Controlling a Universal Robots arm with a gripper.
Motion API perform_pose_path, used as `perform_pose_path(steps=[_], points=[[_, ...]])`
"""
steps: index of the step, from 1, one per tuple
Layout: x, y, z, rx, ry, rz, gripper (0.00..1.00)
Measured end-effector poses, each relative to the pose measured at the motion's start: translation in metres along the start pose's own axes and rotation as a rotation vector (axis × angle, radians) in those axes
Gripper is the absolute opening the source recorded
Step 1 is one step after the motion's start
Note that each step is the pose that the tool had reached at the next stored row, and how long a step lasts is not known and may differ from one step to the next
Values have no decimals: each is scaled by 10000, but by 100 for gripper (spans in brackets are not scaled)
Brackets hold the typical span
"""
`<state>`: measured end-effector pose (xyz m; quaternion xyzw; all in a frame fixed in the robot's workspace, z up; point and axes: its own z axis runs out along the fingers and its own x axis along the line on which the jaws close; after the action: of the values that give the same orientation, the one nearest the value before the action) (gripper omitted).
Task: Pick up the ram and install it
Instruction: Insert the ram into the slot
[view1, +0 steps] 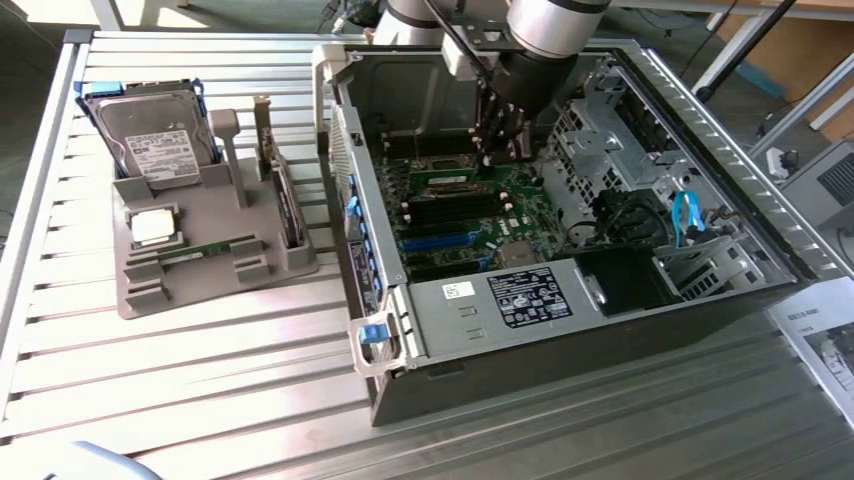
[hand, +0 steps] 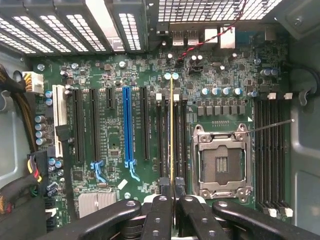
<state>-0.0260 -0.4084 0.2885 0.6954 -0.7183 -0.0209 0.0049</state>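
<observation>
Seen edge-on in the wrist view, the ram (hand: 171, 130) is a thin gold-edged green stick, and my gripper (hand: 171, 189) is shut on its near end between the black fingers (hand: 161, 205). The stick hangs lengthwise over the black memory slots (hand: 165, 140), between the blue expansion slot (hand: 127, 125) and the open processor socket (hand: 221, 162). Whether it touches a slot I cannot tell. In the exterior view my gripper (view1: 501, 150) reaches down into the open computer case (view1: 387, 350), just above the motherboard (view1: 454, 215).
A grey holder (view1: 227, 215) at the exterior view's left carries a silver hard drive (view1: 154, 140), a square processor chip (view1: 151, 225) and another green stick (view1: 200, 252). Case walls, a drive cage (view1: 601, 150), the power supply (view1: 527, 297) and a blue cable (view1: 687, 215) hem in the board.
</observation>
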Motion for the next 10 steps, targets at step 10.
perform_pose_path(steps=[10], points=[[-4,-110,-4,0,21,-1,12]])
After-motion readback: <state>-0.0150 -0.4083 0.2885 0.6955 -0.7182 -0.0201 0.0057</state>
